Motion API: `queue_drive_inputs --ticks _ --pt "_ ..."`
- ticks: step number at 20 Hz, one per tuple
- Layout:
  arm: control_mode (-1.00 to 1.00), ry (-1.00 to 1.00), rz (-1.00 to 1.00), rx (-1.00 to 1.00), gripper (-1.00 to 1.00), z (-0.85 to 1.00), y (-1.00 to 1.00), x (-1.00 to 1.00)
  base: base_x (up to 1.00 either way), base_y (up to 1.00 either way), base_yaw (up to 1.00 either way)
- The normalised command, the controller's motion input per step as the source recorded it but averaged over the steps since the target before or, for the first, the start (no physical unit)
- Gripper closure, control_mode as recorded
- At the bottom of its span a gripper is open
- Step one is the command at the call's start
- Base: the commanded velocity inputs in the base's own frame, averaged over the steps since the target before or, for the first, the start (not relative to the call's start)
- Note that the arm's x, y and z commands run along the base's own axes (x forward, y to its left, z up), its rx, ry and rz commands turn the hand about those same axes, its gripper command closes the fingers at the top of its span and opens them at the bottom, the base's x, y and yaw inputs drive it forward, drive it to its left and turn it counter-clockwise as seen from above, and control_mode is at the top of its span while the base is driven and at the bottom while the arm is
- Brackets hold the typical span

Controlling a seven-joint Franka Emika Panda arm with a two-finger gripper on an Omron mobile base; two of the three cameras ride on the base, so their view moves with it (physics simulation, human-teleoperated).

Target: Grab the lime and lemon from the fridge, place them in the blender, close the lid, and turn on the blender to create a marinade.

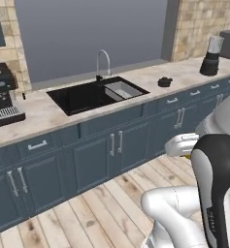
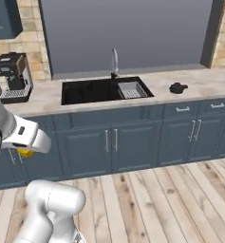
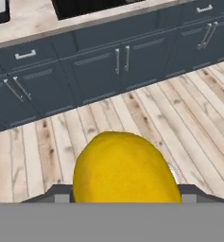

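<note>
Counter [image 1: 48, 114] running along the far wall above blue cabinets [image 2: 133, 137], sink [image 1: 94, 93] sitting mid-counter. Blender [image 1: 212, 55] standing far right on the counter, lid [image 1: 164, 82] lying left of it, near the sink. Gripper [image 3: 125, 198] pinching the lemon [image 3: 125, 170], hanging over the wood floor [image 3: 146, 118].

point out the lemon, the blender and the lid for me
lemon [image 3: 125, 168], hand view, middle of its yellow skin
blender [image 1: 211, 57], left base view, where jar meets black base
lid [image 2: 178, 88], right base view, its black top
</note>
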Motion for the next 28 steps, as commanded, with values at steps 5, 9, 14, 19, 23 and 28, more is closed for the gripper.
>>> queue_drive_inputs --ticks 5,9,14,19,23,28 --pt "1.00 0.00 0.00 0.00 1.00 0.00 0.00 0.00 0.97 -1.00 0.11" --pt "1.00 0.00 0.00 0.00 1.00 0.00 0.00 0.00 0.94 -1.00 0.15" --pt "1.00 0.00 0.00 0.00 1.00 0.00 0.00 0.00 0.91 -1.00 0.16" --pt "1.00 0.00 0.00 0.00 1.00 0.00 0.00 0.00 0.91 -1.00 0.18" --pt "1.00 0.00 0.00 0.00 1.00 0.00 0.00 0.00 0.93 -1.00 0.20" --pt "1.00 0.00 0.00 0.00 1.00 0.00 0.00 0.00 0.99 -1.00 0.23"
